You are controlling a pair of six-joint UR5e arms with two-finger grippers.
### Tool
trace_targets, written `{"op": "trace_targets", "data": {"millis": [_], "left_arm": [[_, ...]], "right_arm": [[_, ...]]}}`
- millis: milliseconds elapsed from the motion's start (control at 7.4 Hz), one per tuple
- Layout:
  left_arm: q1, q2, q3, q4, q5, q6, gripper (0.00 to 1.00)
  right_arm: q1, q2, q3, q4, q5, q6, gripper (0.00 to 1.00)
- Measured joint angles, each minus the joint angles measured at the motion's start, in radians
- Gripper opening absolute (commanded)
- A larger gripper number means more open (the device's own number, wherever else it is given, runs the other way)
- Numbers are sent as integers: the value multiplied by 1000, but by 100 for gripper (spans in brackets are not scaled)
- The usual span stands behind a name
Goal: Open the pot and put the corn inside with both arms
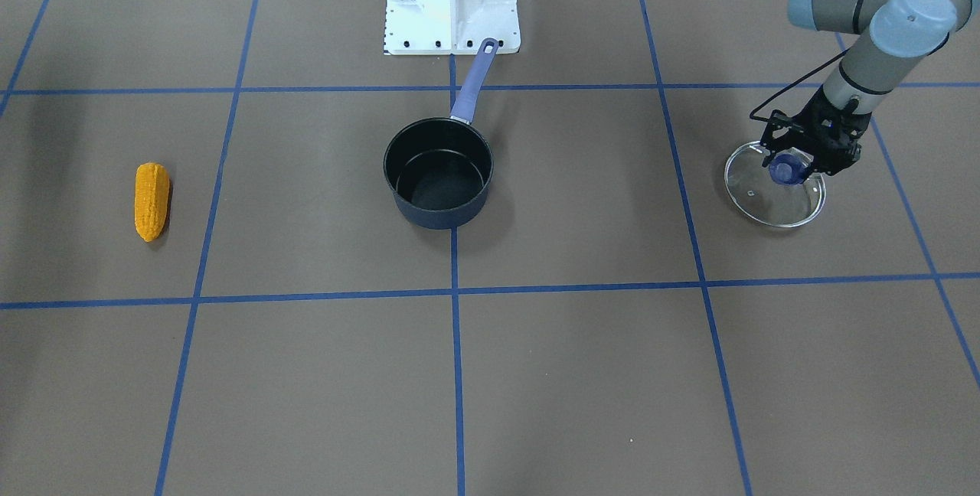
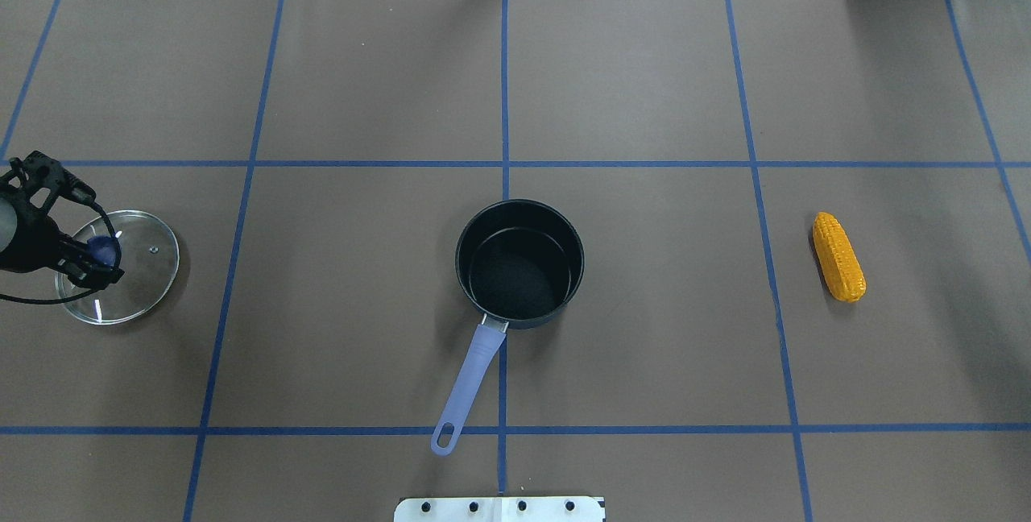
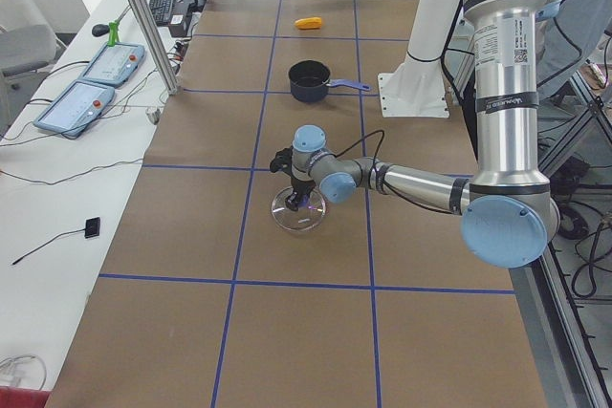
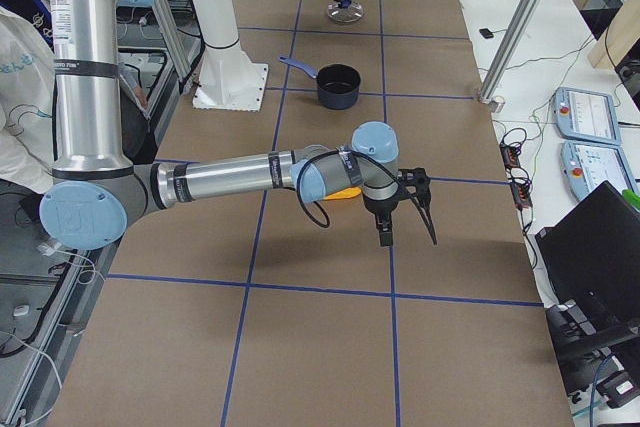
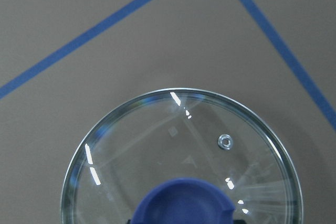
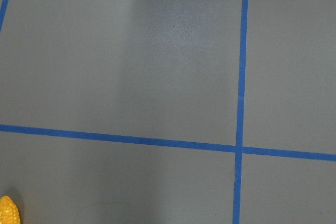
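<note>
The dark navy pot (image 2: 519,263) stands uncovered in the middle of the table, its lavender handle (image 2: 469,377) pointing toward the robot base. Its inside is empty. The glass lid (image 2: 129,264) is held just above the table far to my left. My left gripper (image 2: 90,258) is closed around its blue knob (image 1: 788,169), which also shows in the left wrist view (image 5: 184,203). The orange-yellow corn (image 2: 838,256) lies on the table far to my right. My right gripper (image 4: 405,215) hangs above the table beside the corn; it is open.
The white pedestal base (image 1: 452,2) stands behind the pot handle. Blue tape lines cross the brown table cover. Control pendants and cables (image 3: 86,83) lie on the white bench beyond the table's far edge.
</note>
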Motion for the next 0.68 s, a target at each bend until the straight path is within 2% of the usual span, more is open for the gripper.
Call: {"op": "trace_targets", "data": {"millis": [135, 270, 676], "left_arm": [[0, -2, 10, -10, -6, -2, 71], [1, -5, 14, -13, -9, -2, 98], [-29, -18, 5, 5, -40, 0, 99]], "right_arm": [[0, 0, 0, 0, 0, 0, 100], [0, 0, 0, 1, -1, 0, 100], [0, 1, 2, 1, 1, 1, 100]]}}
